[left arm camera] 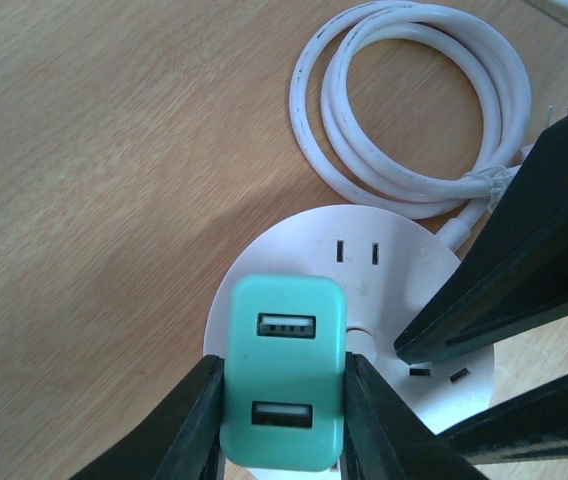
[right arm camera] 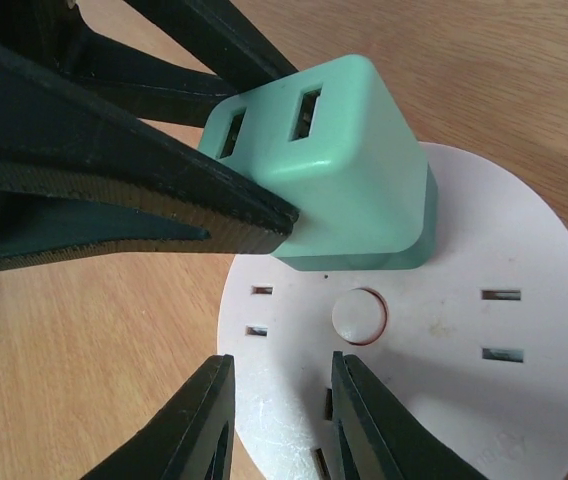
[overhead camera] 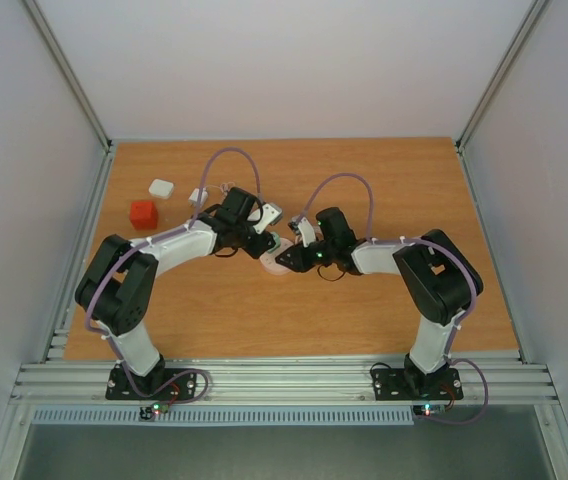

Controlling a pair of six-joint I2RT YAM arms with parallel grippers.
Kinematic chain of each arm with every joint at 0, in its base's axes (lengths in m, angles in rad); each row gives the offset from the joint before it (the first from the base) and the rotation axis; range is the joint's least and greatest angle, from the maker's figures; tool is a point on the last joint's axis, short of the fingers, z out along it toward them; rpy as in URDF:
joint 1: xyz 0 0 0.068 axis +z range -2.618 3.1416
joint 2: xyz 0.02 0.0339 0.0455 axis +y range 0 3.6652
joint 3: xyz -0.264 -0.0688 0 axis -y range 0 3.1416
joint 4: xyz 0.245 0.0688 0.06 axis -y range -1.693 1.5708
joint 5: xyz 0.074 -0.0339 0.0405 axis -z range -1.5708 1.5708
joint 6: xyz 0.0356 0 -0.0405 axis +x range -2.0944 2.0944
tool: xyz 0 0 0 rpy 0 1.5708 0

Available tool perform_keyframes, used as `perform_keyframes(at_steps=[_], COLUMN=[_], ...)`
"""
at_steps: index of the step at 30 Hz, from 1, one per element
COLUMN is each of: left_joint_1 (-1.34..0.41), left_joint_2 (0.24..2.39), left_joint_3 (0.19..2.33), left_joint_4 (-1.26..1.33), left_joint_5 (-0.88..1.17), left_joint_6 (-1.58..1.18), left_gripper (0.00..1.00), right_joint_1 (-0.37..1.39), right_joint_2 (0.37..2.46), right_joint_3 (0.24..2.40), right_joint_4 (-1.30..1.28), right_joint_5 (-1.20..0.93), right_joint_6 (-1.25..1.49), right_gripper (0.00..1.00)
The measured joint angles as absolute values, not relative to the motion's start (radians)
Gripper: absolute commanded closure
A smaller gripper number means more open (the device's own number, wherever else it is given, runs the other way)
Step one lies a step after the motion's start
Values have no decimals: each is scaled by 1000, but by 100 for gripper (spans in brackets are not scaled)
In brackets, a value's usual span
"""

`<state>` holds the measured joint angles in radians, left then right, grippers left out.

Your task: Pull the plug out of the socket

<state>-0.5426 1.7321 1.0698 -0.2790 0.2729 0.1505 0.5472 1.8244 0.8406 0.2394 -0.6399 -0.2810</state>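
Clamping the green plug [left arm camera: 284, 370] by its two sides, the left gripper [left arm camera: 284, 410] holds it seated at the eleven o'clock edge of the socket [left arm camera: 384, 270]. That socket lies at the middle of the table [left arm camera: 84, 150], its coiled cord [left arm camera: 316, 110] at about two o'clock. The right gripper [right arm camera: 282, 405] has fingers drawn narrow, nothing between them, tips on the socket.

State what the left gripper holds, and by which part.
The green plug, clamped by its two opposite side faces in the left gripper, seated on the socket.
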Motion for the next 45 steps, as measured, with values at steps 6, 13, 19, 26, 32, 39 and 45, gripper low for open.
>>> perform_keyframes(at_steps=[6,13,19,26,32,39,45], left_joint_1=[-561,-570,-568,-568,-557,-546,-543], left_joint_2=[1704,1634,1620,1620,1640,1652,1671], left_joint_3=[1043,969,944,933,933,938,955], left_joint_4=[-264,-215,-188,-166,-148,-144,-148], left_joint_5=[224,189,190,193,213,229,239], left_joint_6=[179,218,224,218,205,187,182], left_gripper=[99,99,99,99,99,99,99], right_joint_1=[547,557,557,544,531,505,435], right_joint_2=[1835,1841,1851,1854,1869,1891,1908], right_joint_3=[856,869,888,897,907,920,946], right_joint_4=[231,224,202,187,187,194,191], right_joint_5=[-645,-660,-671,-695,-716,-765,-759], right_joint_6=[-265,-247,-236,-199,-156,-105,-78], right_gripper=[72,72,71,70,70,68,68])
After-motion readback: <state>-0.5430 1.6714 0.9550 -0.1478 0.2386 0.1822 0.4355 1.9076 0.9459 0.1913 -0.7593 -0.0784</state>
